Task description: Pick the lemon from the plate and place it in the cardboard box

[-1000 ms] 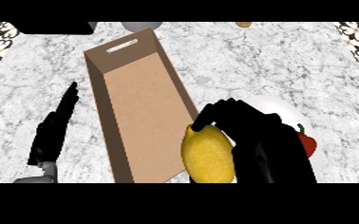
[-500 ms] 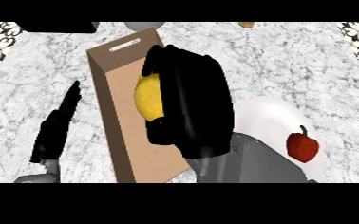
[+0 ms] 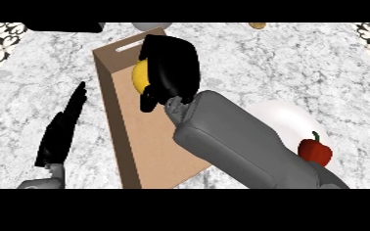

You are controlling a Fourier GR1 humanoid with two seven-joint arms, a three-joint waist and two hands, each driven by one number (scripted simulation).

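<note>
My right hand [image 3: 171, 71] is over the far half of the open cardboard box [image 3: 148, 142], its fingers curled round the yellow lemon [image 3: 139, 76], which shows only at the hand's left side. The grey right forearm [image 3: 239, 144] crosses the box's near right corner. The white plate [image 3: 280, 116] lies on the counter at the right, partly behind the forearm, with a red bell pepper [image 3: 315, 150] on its near right part. My left hand [image 3: 61, 129] rests open with straight fingers, left of the box.
The marble counter [image 3: 289, 63] extends around the box. A grey round object [image 3: 147, 26] and a dark object [image 3: 61, 27] lie at the far edge. A small brown item [image 3: 256, 25] sits far right at the back.
My right hand carried the lemon from beside the plate, left and away over the box, then further toward the box's far end. The left hand stayed still.
</note>
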